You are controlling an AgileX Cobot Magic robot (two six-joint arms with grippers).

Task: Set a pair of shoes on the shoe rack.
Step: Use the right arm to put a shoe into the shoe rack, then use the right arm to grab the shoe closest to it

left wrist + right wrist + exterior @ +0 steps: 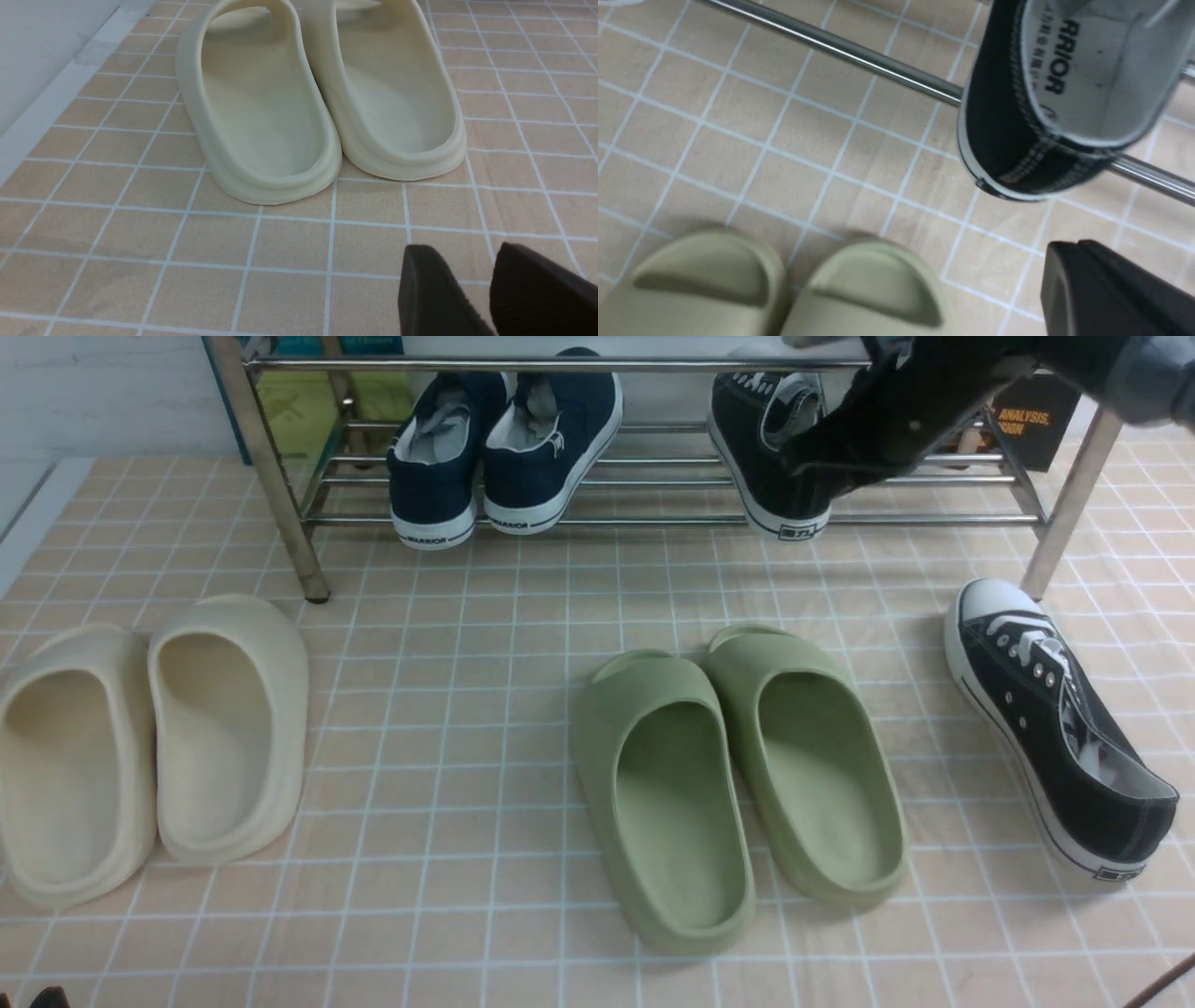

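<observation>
Sneakers, black canvas, one pair, divided: one shoe (770, 457) rests on the lower bars of the shoe rack (653, 521), right of the middle, its white-rimmed heel toward the near side; its mate (1055, 728) stands on the tiled floor (420, 896) at the right, toe cap pointing to the far side, near the rack's right front leg. Rack of shiny metal tubes, low and wide, at the far side, an upper bar running across above the shoes. Right end effector (808, 467), dark, reaching in from the far right, just beside the racked shoe in the front view; its fingertips show together in the right wrist view, closed, with nothing seen between them; whether they touch the shoe cannot be told. Navy sneakers (495, 457), one pair, marked WARRIOR at the heels, on the lower bars, left of the middle. Green slides (738, 793), one pair, side by side on the floor, between the middle and the right, openings toward the near side. Cream clogs (154, 747), one pair, side by side on the floor at the left. Left end effector (453, 254), dark, near the cream clogs on their near side, fingers apart, open and empty.
</observation>
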